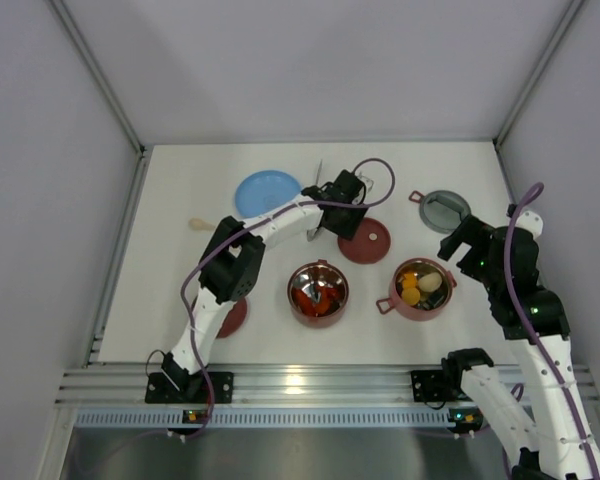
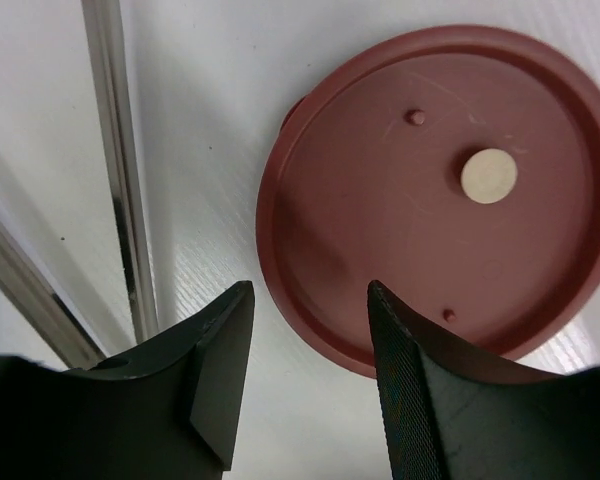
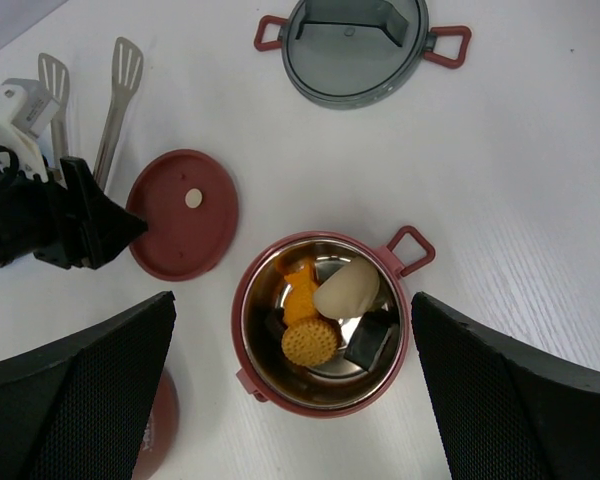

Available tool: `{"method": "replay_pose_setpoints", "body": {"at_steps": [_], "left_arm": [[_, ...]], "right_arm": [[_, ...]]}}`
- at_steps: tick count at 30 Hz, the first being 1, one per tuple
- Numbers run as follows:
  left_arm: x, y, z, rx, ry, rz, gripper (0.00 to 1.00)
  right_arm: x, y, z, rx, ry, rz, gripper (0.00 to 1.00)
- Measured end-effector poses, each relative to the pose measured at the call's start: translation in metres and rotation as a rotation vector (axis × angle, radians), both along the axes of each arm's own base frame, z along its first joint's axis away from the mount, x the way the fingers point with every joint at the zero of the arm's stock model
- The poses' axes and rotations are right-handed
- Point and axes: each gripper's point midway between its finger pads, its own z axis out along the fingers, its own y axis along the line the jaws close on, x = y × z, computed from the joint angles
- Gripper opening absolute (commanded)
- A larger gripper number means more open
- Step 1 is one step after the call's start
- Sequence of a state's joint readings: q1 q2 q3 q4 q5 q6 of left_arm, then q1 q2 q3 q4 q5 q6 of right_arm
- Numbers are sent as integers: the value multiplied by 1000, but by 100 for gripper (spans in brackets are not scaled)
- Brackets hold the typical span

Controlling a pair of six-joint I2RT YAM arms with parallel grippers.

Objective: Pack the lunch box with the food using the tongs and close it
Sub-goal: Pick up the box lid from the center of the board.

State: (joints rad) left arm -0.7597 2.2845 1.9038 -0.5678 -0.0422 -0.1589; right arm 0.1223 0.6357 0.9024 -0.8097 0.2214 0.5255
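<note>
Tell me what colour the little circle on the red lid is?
Pale cream. The circle on the lid shows best in the left wrist view.

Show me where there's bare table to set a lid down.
Free: the far strip behind the blue plate and grey top lid; the near strip in front of the two bowls. Crowded: around the left gripper, tongs and maroon disc lid.

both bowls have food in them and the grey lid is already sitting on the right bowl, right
No. The left bowl and the right bowl both hold food, but the grey lid is not on the right bowl. It lies on the table beyond it, and that bowl stands open. The right wrist view shows this.
</note>
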Motion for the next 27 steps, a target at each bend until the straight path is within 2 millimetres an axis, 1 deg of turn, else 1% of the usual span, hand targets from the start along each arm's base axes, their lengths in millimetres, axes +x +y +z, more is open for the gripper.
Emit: {"method": "replay_pose_setpoints", "body": {"at_steps": [2, 5, 8, 11, 12, 15, 16, 22, 24, 26, 27], "left_arm": [[1, 1, -12, 16, 14, 6, 54], [1, 0, -23, 29, 29, 11, 53], [5, -2, -19, 18, 20, 18, 51], [5, -2, -20, 19, 24, 27, 42], [5, -2, -21, 21, 25, 29, 34], [4, -1, -21, 24, 28, 36, 27], [4, 0, -21, 25, 29, 36, 22], [3, 2, -23, 31, 39, 44, 7], [3, 3, -23, 30, 41, 48, 5], [4, 4, -23, 26, 44, 55, 1], [4, 4, -23, 23, 47, 58, 1]], "right_arm": [[0, 0, 0, -1, 1, -1, 99], [-1, -1, -3, -3, 7, -2, 99], [0, -1, -3, -4, 7, -4, 100], [-1, -1, -5, -5, 11, -4, 99], [0, -1, -5, -5, 11, -5, 99], [0, -1, -5, -5, 11, -5, 100], [0, -1, -5, -5, 11, -5, 99], [0, -3, -6, -11, 16, -18, 99], [2, -6, -8, -18, 27, -35, 100], [5, -9, -14, -25, 51, -60, 100], [7, -11, -17, -28, 68, -72, 99]]}}
